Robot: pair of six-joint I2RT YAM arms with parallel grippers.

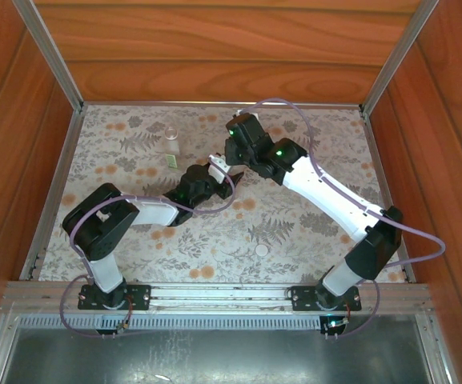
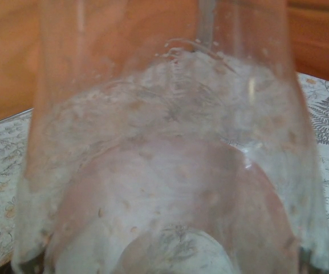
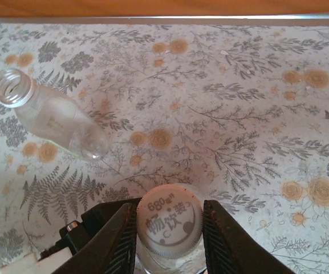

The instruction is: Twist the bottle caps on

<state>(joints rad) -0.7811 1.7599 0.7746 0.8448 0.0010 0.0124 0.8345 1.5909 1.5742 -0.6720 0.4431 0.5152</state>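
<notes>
**Bottle cap [image 3: 169, 222] sitting on the neck: we are aiming for a square start**

We are working the white screw cap onto the clear bottle [image 2: 170, 171], which is near the middle of the floral cloth [image 3: 238, 103], where the two arms meet. The right gripper [image 3: 169, 208] is hanging over it from above. Its two dark fingers [image 3: 121, 240] are pressing on opposite sides of the ribbed rim, so the cap is pinched between them. The left gripper [image 1: 213, 174] is sitting at the bottle's side. Its wrist camera is looking straight into the clear wall, but we cannot tell whether its fingers are closed on the bottle.

As we are judging it, the cap should be level before any twist, because a tilted start risks cross-threading. The bottle also needs bracing, so it is not spinning with the cap.

Off to the left, the second bottle [image 3: 44, 114] is standing upright, open-necked and pale green in its label. The other white cap [image 1: 262, 250] is lying on the cloth nearer the arm bases.
</notes>
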